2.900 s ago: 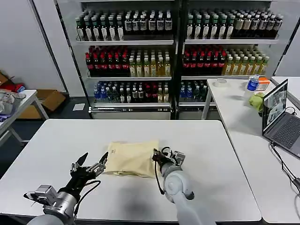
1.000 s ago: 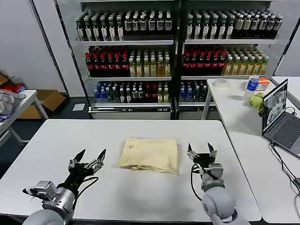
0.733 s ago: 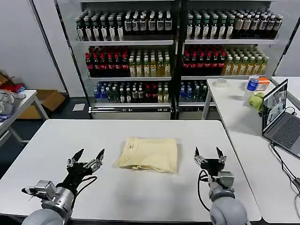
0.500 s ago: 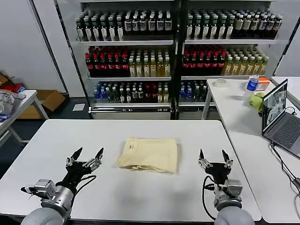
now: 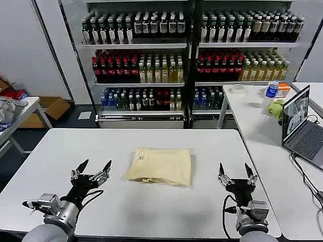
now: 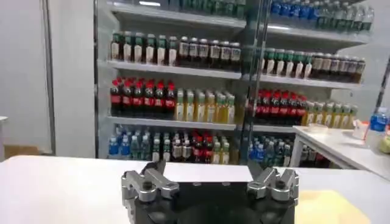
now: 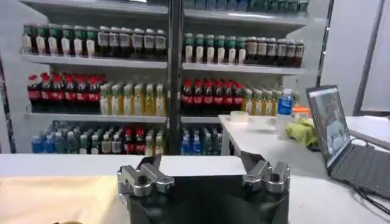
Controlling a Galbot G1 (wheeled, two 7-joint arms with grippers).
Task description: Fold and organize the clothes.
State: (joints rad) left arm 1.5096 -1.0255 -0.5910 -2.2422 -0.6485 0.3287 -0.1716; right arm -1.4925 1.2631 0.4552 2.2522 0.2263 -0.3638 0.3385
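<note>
Lying folded, shirt (image 5: 160,166) between left gripper (image 5: 91,172), right gripper (image 5: 236,176).

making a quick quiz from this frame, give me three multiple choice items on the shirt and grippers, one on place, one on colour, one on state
1. Where does the shirt lie on the white table?
A. between the two grippers
B. under the left gripper
C. hanging off the far edge

2. What colour is the shirt?
A. dark blue
B. pale cream-yellow
C. red

3. What state are the left gripper and right gripper in?
A. both shut on the shirt
B. one open, one shut
C. both open, holding nothing

Answers:
1. A, the folded shirt rests mid-table with a gripper to each side, apart from it.
2. B, the fabric is plainly pale yellow.
3. C, both pairs of fingers are spread, with nothing between them.
</note>
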